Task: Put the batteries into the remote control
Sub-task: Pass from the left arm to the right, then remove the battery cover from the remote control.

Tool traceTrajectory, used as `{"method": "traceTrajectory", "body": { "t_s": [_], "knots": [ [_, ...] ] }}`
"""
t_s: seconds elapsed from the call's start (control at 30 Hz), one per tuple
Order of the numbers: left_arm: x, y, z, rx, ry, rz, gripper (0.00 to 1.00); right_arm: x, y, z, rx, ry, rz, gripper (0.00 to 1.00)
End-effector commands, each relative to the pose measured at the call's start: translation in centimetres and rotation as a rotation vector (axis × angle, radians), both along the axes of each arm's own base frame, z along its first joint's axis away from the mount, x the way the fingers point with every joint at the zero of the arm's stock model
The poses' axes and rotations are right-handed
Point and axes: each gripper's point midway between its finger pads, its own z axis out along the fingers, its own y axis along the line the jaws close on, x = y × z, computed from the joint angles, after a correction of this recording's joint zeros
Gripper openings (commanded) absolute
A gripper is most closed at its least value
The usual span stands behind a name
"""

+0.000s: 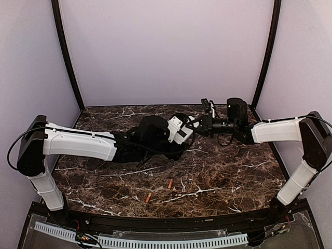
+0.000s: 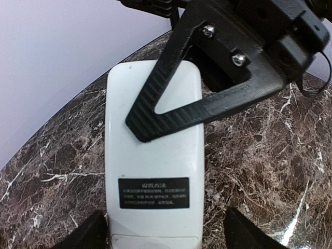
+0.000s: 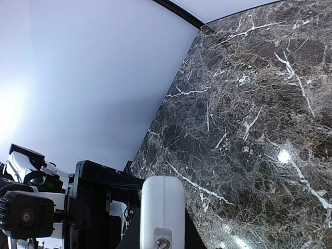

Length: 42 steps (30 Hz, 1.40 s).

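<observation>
The remote control (image 1: 176, 129) is held above the middle of the table, its white back with a dark label facing the left wrist camera (image 2: 154, 155). My right gripper (image 1: 193, 124) is shut on its far end. One black finger (image 2: 171, 116) crosses its back, and its edge stands between the jaws in the right wrist view (image 3: 162, 202). My left gripper (image 1: 173, 137) is open around the near end, with a gap at its right finger (image 2: 249, 233). Two orange-red batteries (image 1: 170, 183) (image 1: 148, 197) lie on the table in front, clear of both grippers.
The dark marble table (image 1: 233, 166) is closed in by lilac walls at the back and sides. A black rail (image 1: 155, 223) runs along its near edge.
</observation>
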Motion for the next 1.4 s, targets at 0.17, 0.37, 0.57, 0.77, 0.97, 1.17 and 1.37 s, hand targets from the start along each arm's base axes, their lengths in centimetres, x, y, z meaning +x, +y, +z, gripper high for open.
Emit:
{"method": "traceTrajectory", "body": {
  "t_s": [0.17,0.37,0.57,0.77,0.97,1.17,1.37],
  "knots": [
    [-2.3,3.0,4.3,-0.227,0.126,-0.063,0.99,-1.0,0.3,2.6,0.042,-0.136,0.061,0.00],
    [-0.9,6.5,3.6,-0.432,0.342,0.011,0.93,-1.6,-0.2,4.1,0.070,-0.234,0.055,0.00],
    [-1.5,6.1,3.9,-0.669,0.454,-0.038,0.87,-1.7,-0.4,5.5,0.164,-0.252,0.022,0.00],
    [-1.6,4.7,4.3,-0.776,0.515,-0.082,0.81,-2.1,0.1,5.9,0.212,-0.246,0.028,0.00],
    [-1.5,4.1,4.4,-0.820,0.543,-0.094,0.73,-2.4,0.8,6.2,0.214,-0.253,0.037,0.00],
    [-1.1,3.6,4.5,-0.822,0.547,-0.096,0.65,-2.6,1.4,6.4,0.206,-0.262,0.040,0.00],
    [-1.2,3.6,4.3,-0.813,0.546,-0.098,0.47,-2.9,1.4,6.9,0.212,-0.275,0.043,0.00]
  ]
}}
